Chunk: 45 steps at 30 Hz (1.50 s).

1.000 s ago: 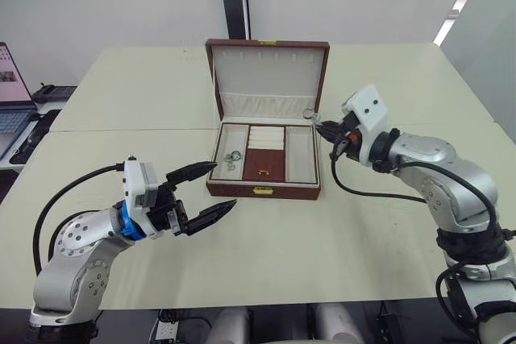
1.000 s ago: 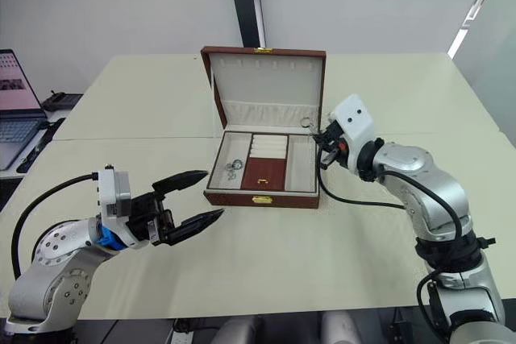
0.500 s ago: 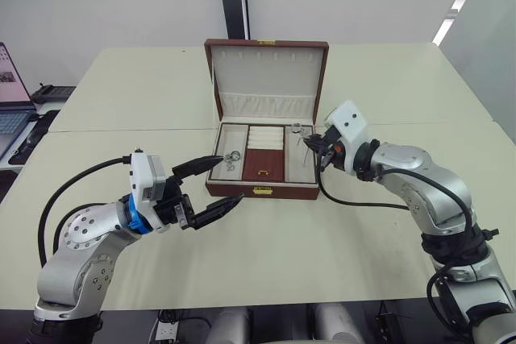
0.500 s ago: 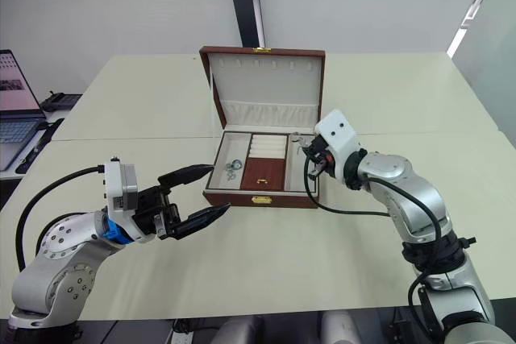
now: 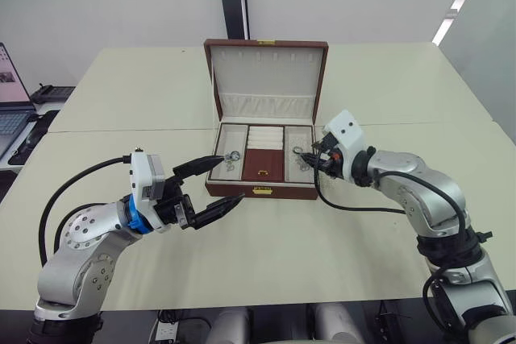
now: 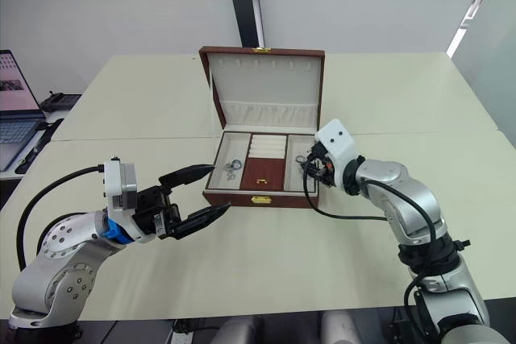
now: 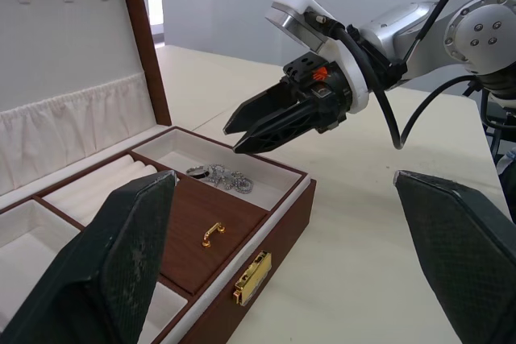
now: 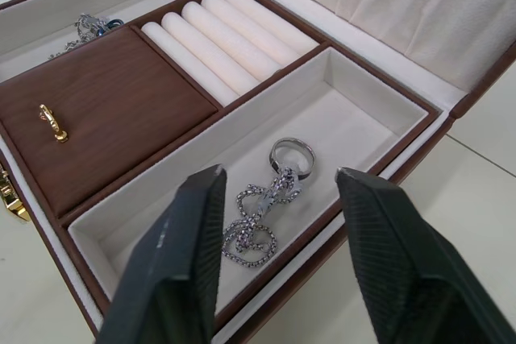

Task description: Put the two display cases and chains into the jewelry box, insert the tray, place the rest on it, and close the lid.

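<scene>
Wood-grained tray (image 8: 121, 118) centre, matt cream lining, sparkling metal chains (image 8: 258, 219)

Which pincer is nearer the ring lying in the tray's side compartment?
Right. The right pincer hangs just above the ring; the left pincer sits off the box's opposite front corner.

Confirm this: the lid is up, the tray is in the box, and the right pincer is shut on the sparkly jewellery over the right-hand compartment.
Not quite. The right pincer is open, and the sparkly jewellery lies loose on the lining of the right-hand compartment, as the right wrist view shows. The rest holds: the lid is up and the tray sits in the box.
</scene>
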Available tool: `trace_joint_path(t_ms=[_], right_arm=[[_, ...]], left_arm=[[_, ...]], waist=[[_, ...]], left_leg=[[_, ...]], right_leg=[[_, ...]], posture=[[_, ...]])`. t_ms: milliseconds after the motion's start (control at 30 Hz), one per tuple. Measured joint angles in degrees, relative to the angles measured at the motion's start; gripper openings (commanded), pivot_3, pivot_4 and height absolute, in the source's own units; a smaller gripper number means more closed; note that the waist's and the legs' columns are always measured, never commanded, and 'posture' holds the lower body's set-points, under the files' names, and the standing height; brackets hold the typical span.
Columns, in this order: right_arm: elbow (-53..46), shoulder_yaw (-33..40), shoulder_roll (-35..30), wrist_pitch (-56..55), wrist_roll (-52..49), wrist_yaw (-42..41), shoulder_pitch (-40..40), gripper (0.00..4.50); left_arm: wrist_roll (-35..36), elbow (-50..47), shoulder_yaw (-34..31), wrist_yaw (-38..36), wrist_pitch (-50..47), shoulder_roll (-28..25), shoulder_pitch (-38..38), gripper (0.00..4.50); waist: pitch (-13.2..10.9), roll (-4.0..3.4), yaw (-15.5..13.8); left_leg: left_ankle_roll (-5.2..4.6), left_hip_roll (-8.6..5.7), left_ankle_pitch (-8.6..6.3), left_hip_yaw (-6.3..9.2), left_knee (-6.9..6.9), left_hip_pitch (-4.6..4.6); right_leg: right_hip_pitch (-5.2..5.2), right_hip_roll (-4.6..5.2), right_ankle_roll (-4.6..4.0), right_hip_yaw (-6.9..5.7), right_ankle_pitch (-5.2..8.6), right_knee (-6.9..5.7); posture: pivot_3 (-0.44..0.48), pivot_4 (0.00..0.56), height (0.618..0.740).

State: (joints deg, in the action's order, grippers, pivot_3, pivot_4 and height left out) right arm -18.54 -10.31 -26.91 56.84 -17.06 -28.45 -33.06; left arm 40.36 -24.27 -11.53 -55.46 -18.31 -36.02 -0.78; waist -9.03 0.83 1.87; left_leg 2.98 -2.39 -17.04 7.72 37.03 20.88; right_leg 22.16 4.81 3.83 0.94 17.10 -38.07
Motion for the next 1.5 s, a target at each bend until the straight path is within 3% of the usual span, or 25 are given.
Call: trace_joint_path(t_ms=[100, 267, 467, 667, 800, 933, 1067, 1133, 1333, 1433, 1500], right_arm=[[-1.7, 0.3, -1.47, -1.13, -0.01, -0.84, 0.68, 4.05], [-5.32, 3.61, -6.91, -4.85, -0.28, -4.44, 5.39, 4.05], [-6.75, 13.68, -13.75, -10.82, -1.15, -7.94, 16.72, 4.05], [-6.91, 18.79, -15.0, -16.06, 0.02, -7.57, 21.9, 4.05], [-6.61, 20.39, -11.39, -23.52, 0.49, -6.27, 24.1, 4.05], [-2.2, 20.19, -10.82, -28.91, 2.95, -5.67, 26.57, 4.09], [2.4, 19.93, -10.17, -31.71, 4.27, -5.45, 26.66, 3.12], [4.91, 17.81, -9.58, -32.78, 4.93, -5.78, 24.76, 2.43], [11.69, 8.4, -5.98, -34.22, 9.23, -6.56, 18.03, 0.92], [15.39, 4.33, -3.81, -34.41, 10.93, -7.14, 14.06, 0.19], [16.8, 2.56, -2.76, -34.47, 11.38, -7.81, 12.07, 0.04]], left_arm=[[0.01, 0.02, -0.13, 0.05, -0.27, -0.11, 0.23, 4.5], [-1.14, 3.39, -2.62, 2.39, -1.09, -1.41, -0.68, 4.5], [-4.69, 9.88, -5.43, 8.94, -5.22, -4.27, -1.62, 4.5], [-8.45, 17.0, -6.26, 14.6, -9.57, -6.23, -3.68, 4.5], [-12.38, 22.35, -6.14, 16.18, -7.11, -6.1, -4.78, 4.5], [-18.24, 30.13, -4.96, 18.95, -0.3, -3.6, -8.49, 3.64], [-20.77, 35.12, -3.01, 19.31, 2.53, -1.42, -11.66, 2.36], [-21.52, 36.41, -1.34, 18.32, 2.8, -0.4, -13.32, 1.72], [-23.78, 40.57, 3.56, 16.11, 3.69, 2.5, -16.94, 0.0], [-23.99, 42.14, 4.93, 15.62, 3.19, 3.86, -18.52, 0.0], [-24.01, 42.63, 5.66, 14.74, 2.67, 4.28, -19.58, 0.0]], waist=[[0.0, 0.0, -0.01], [-0.01, 0.01, -0.07], [-0.02, 0.04, -0.21], [-0.02, 0.03, 0.08], [-0.02, 0.04, -0.04], [-0.01, 0.06, -0.41], [-0.01, 0.06, -0.3], [-0.01, 0.06, -0.17], [-0.01, 0.06, 0.52], [-0.01, 0.06, 0.46], [-0.01, 0.06, 0.49]], left_leg=[[-0.01, 0.0, 0.0, 0.0, 0.0, 0.0], [-0.05, -0.01, -0.03, 0.0, 0.0, 0.01], [-0.19, -0.01, -0.11, -0.01, 0.0, 0.01], [-0.2, 0.03, -0.11, -0.04, -0.02, -0.03], [-0.04, 0.03, -0.03, -0.02, -0.01, -0.02], [0.0, -0.07, 0.0, -0.04, 0.03, -0.01], [0.02, -0.07, 0.01, -0.03, 0.02, -0.01], [0.03, -0.08, 0.02, -0.05, 0.02, -0.02], [0.04, -0.02, 0.02, -0.06, 0.01, -0.03], [0.05, -0.04, 0.03, -0.04, 0.05, -0.01], [0.05, -0.05, 0.03, -0.01, 0.05, 0.0]], right_leg=[[0.0, 0.0, 0.0, 0.0, 0.0, 0.01], [-0.01, 0.0, 0.0, -0.02, 0.0, 0.01], [-0.05, 0.0, 0.0, -0.03, 0.0, 0.02], [-0.02, -0.06, 0.0, 0.01, 0.0, -0.01], [-0.02, -0.04, 0.0, 0.0, 0.0, -0.01], [-0.06, 0.06, 0.02, -0.02, -0.01, 0.01], [-0.05, 0.08, 0.03, -0.03, -0.01, 0.0], [-0.04, 0.08, 0.03, -0.02, -0.01, -0.03], [0.03, 0.01, 0.03, -0.02, -0.01, -0.05], [0.02, 0.03, 0.02, -0.03, -0.02, -0.06], [0.03, 0.03, 0.02, -0.04, -0.02, -0.05]], posture=[[0.0, 0.15, 0.74], [0.0, 0.15, 0.74], [0.0, 0.15, 0.74], [0.0, 0.15, 0.74], [0.0, 0.15, 0.74], [0.0, 0.15, 0.74], [0.0, 0.15, 0.74], [0.0, 0.15, 0.74], [0.0, 0.15, 0.74], [0.0, 0.15, 0.74], [0.0, 0.15, 0.74]])
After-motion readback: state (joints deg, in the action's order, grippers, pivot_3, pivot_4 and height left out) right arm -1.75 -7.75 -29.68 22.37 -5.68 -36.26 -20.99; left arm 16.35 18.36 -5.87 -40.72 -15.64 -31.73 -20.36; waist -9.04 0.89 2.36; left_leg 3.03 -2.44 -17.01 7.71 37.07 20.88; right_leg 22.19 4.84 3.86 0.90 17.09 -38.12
